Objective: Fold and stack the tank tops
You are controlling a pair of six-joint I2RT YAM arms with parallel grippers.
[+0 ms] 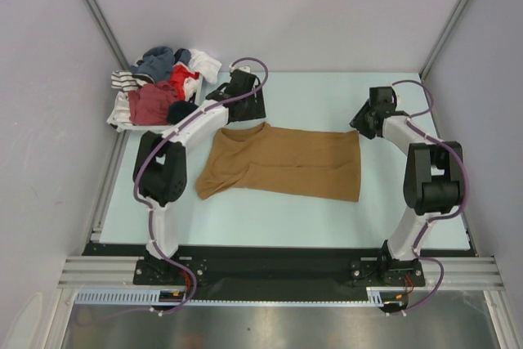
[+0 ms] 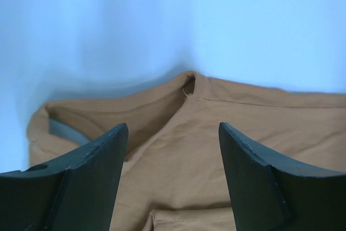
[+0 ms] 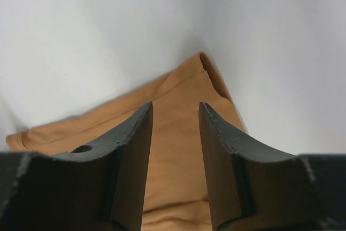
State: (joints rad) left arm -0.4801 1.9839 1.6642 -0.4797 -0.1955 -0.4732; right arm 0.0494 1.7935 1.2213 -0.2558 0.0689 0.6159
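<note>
A tan-brown tank top (image 1: 282, 161) lies folded flat in the middle of the table, its long side running left to right. My left gripper (image 1: 248, 114) hovers over its far left corner. The left wrist view shows that gripper (image 2: 173, 133) wide open with only the tan cloth (image 2: 178, 160) and its neckline below. At the far right corner is my right gripper (image 1: 362, 124). In the right wrist view its jaws (image 3: 175, 109) stand apart, with the cloth's corner (image 3: 178, 133) beneath them and nothing pinched. A dark maroon tank top (image 1: 151, 105) sits in the pile at the back left.
A heap of mixed clothes (image 1: 163, 79), striped, blue, red and white, lies at the back left corner beside the left wall. Metal frame posts (image 1: 90, 6) rise at both back corners. Bare pale blue table (image 1: 310, 218) surrounds the tan top.
</note>
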